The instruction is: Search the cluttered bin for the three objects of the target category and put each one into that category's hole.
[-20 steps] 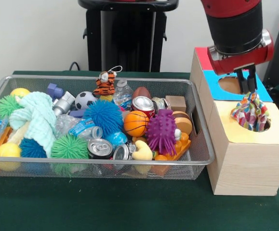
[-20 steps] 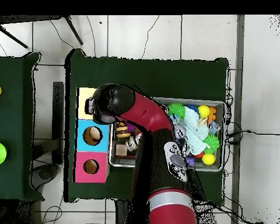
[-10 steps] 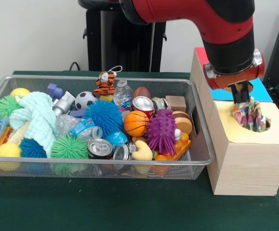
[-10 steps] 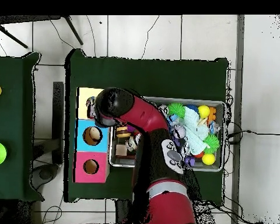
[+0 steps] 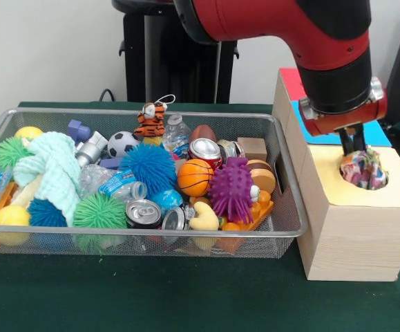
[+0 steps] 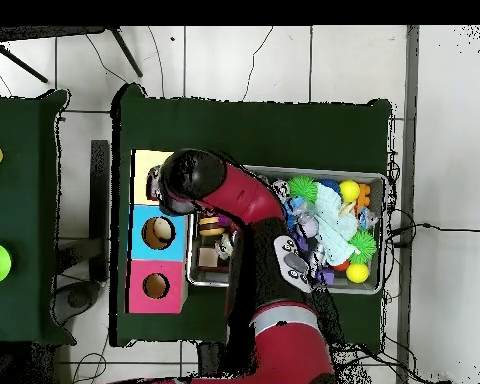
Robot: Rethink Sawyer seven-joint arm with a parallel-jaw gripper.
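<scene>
The fingers [image 5: 354,142] are closed on the top of a multicoloured patterned cloth [image 5: 364,169], which now sits mostly inside the yellow hole [image 5: 379,181] directly beneath them. A second ago the cloth hung as a fuller bundle above that opening; since then the arm [image 5: 331,48] has come down and only a crumpled crown of fabric shows over the rim. That suggests the drop-off is nearly complete, and the likely next step is to push the cloth further down into the hole.

The hole is cut in the yellow top of a wooden box [image 5: 351,235]. Just behind the fingers lie its blue section [image 5: 379,131] and, further back, its red section [image 5: 289,81]. To the fingers' side, touching or just beside the box, stands the wire bin [image 5: 151,238] on the green tabletop [image 5: 186,297], crowded with toys. A pale green cloth [image 5: 51,169] lies at its far end, possibly another target.
</scene>
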